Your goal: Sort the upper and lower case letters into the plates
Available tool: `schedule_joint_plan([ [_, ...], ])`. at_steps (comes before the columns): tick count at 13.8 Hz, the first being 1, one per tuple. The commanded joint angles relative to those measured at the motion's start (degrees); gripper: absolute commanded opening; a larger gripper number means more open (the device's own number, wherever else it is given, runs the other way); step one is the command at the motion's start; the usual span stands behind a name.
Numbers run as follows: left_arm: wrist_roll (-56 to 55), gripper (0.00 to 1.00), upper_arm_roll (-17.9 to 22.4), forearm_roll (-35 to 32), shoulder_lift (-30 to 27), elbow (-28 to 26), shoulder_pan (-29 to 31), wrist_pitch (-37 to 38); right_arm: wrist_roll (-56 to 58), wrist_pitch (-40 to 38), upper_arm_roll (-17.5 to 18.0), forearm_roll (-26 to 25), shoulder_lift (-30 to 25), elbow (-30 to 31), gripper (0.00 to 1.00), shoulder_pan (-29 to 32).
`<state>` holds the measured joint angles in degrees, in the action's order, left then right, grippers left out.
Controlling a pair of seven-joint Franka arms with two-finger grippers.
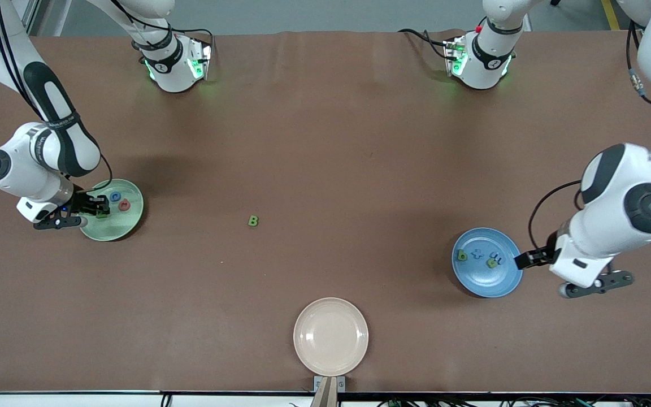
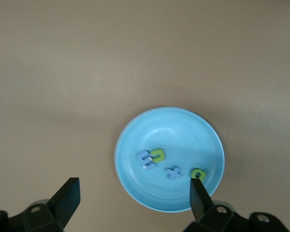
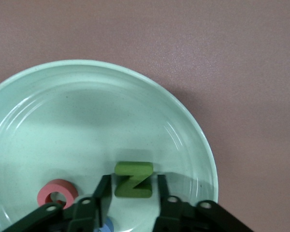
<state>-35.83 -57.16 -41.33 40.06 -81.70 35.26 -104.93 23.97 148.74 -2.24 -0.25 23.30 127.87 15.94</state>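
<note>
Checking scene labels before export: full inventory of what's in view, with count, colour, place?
pale green plate: 1, toward the right arm's end
letters in it: 3, blue C, pink-red round letter, green N
blue plate: 1, toward the left arm's end
letters in it: 4, green b, blue x, green n, blue m
green B: 1, on the bare table between the plates
beige plate: 1, empty, nearest the front camera
left pincer: open, over the blue plate's edge
right pincer: fingers part open either side of the N
</note>
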Motion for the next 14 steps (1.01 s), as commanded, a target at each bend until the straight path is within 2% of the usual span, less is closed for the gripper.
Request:
schedule_joint_plan([
  [1, 6.5, 1.00, -0.3, 0.0, -6.2, 1.0, 1.6, 2.0, -0.6, -2.3, 1.2, -0.7, -1.8, -0.3, 0.98, 0.1],
  [4, 10.4, 1.00, -0.7, 0.6, -11.0, 2.9, 1.5, 7.3, -8.0, -13.5, 1.4, -0.7, -9.4, -0.5, 0.98, -5.6],
  [6, 14.3, 1.00, -1.3, 6.2, -13.2, 4.4, 1.6, 9.5, -15.9, -18.1, 1.4, -0.7, -12.7, -0.5, 0.99, -11.4],
  [10, 16.1, 1.00, -1.6, 9.7, -18.2, 4.7, 1.6, 15.6, -30.8, -20.5, 1.4, 0.2, -13.3, -0.6, 1.00, -24.4],
  [13, 22.2, 1.00, -1.4, 17.4, -23.0, 5.8, 1.6, 20.5, -38.4, -19.8, 1.4, 6.9, -11.7, -3.6, 1.00, -34.1],
  [14, 25.8, 1.00, -0.8, 18.6, -25.4, 5.8, 2.1, 21.6, -39.7, -18.1, 1.4, 7.6, -10.0, -4.8, 1.00, -36.4],
])
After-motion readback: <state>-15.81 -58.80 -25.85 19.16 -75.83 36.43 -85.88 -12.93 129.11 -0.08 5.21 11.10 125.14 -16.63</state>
